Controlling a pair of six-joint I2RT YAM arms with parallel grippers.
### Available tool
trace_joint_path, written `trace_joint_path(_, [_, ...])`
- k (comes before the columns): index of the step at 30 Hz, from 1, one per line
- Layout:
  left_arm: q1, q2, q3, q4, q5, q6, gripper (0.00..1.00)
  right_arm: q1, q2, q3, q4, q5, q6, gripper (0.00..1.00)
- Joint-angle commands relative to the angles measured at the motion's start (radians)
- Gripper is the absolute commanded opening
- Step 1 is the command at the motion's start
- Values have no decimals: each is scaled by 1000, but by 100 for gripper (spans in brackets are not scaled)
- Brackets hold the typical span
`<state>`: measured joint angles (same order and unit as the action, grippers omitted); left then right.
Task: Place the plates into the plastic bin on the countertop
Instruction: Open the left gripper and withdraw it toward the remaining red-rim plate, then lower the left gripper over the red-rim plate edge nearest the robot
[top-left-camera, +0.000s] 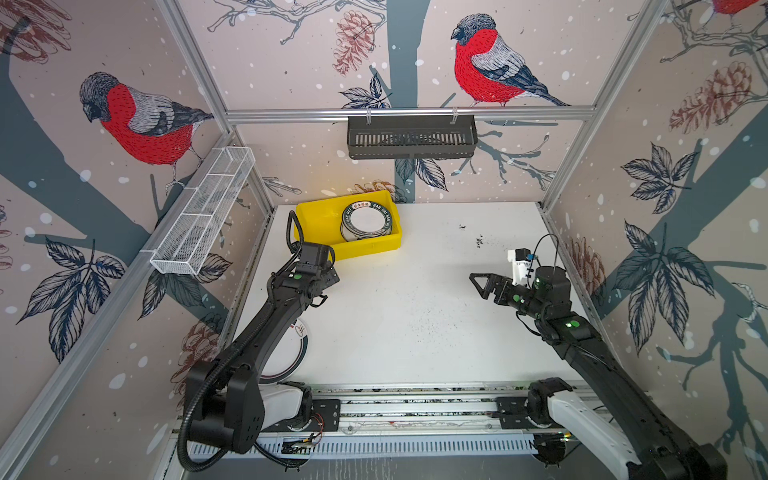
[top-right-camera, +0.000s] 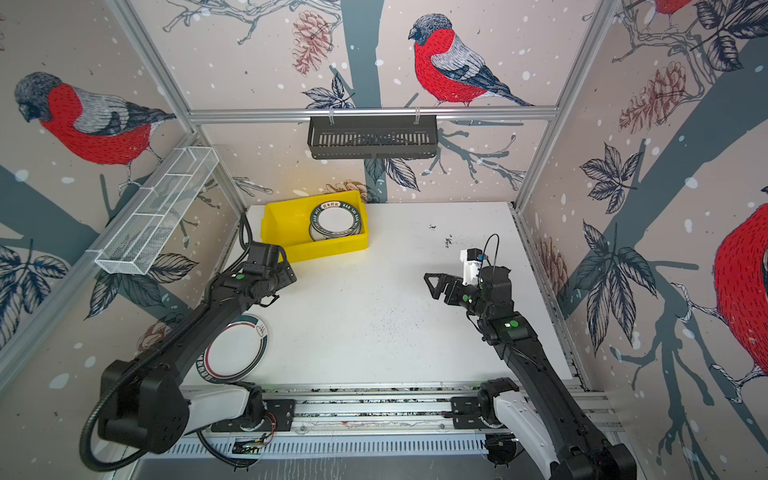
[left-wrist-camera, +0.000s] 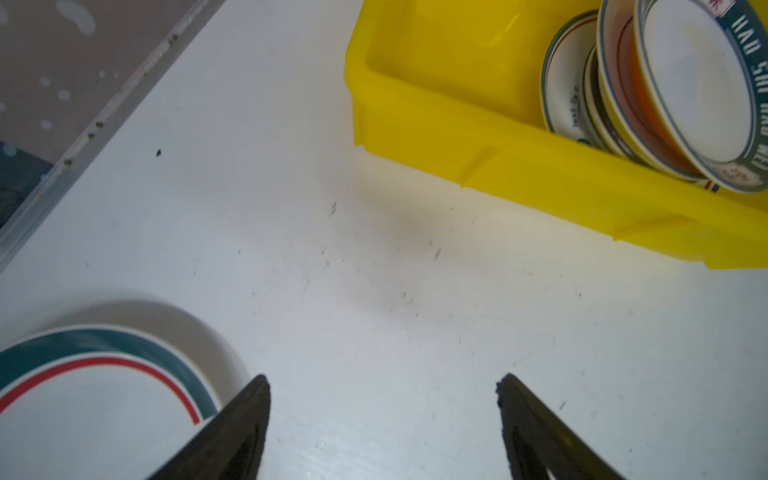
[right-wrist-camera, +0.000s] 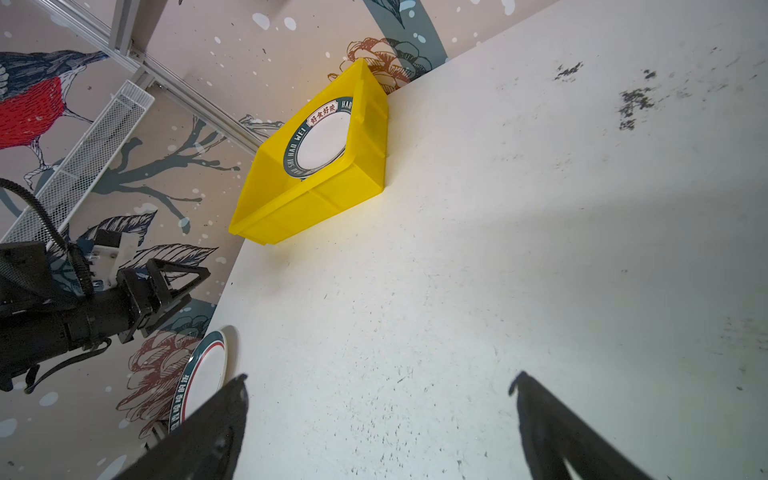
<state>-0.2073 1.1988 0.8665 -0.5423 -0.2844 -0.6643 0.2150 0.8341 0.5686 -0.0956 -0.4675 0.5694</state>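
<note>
Plates (top-left-camera: 368, 221) lie stacked in your yellow bin (top-left-camera: 365, 248), one plate (top-right-camera: 237, 353) lies on the desk (top-right-camera: 374, 311), and your left tool (left-wrist-camera: 382, 379) and right tool (right-wrist-camera: 381, 375) both gape empty.

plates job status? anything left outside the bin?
Done: a stack of plates sits in the yellow bin. In hand: nothing; the left end effector and right end effector are both open and empty above the countertop. Remaining: one green-and-red-rimmed plate lies on the countertop by the left arm, outside the bin.
</note>
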Motion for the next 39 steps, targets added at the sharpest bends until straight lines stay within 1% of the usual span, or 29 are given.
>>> trace_joint_path(1, [-4, -86, -74, -80, 36, -84, 85, 2, 7, 11, 37, -39, -38, 100])
trace_joint_path(4, [-4, -162, -141, -125, 35, -114, 85, 11, 3, 9, 36, -38, -43, 100])
trace_joint_path(6, [-10, -189, -160, -164, 23, -121, 82, 27, 3, 4, 44, -33, -45, 100])
trace_joint_path(8, [-31, -203, -171, -225, -32, -147, 81, 45, 5, -1, 49, -27, -44, 100])
trace_joint_path(9, [-59, -206, -168, -244, -60, -171, 81, 51, 5, -2, 51, -25, -45, 100])
trace_joint_path(10, [-78, -209, -163, -254, -75, -184, 80, 58, 5, -2, 51, -23, -46, 100])
trace_joint_path(13, [-97, -215, -177, -259, -84, -220, 80, 69, 6, 6, 37, -15, -57, 100])
trace_joint_path(15, [-100, -219, -202, -241, -68, -238, 82, 79, 7, 21, 16, -9, -71, 100])
trace_joint_path(19, [-100, -230, -270, -194, -55, -285, 83, 93, 7, 45, -19, 2, -98, 100])
trace_joint_path(20, [-101, -236, -286, -185, -59, -296, 83, 96, 7, 48, -24, 8, -102, 100])
trace_joint_path(21, [-101, -239, -299, -175, -63, -305, 87, 99, 8, 50, -29, 13, -106, 100])
trace_joint_path(23, [-101, -253, -320, -160, -91, -347, 88, 105, 9, 53, -36, 28, -109, 100])
trace_joint_path(26, [-101, -280, -352, -113, -135, -350, 90, 115, 16, 54, -38, 59, -105, 100])
trace_joint_path(30, [-101, -306, -369, -72, -151, -349, 90, 122, 33, 61, -26, 58, -100, 100])
trace_joint_path(39, [-89, -251, -415, 29, -137, -334, 92, 115, 53, 75, -36, 69, -99, 100])
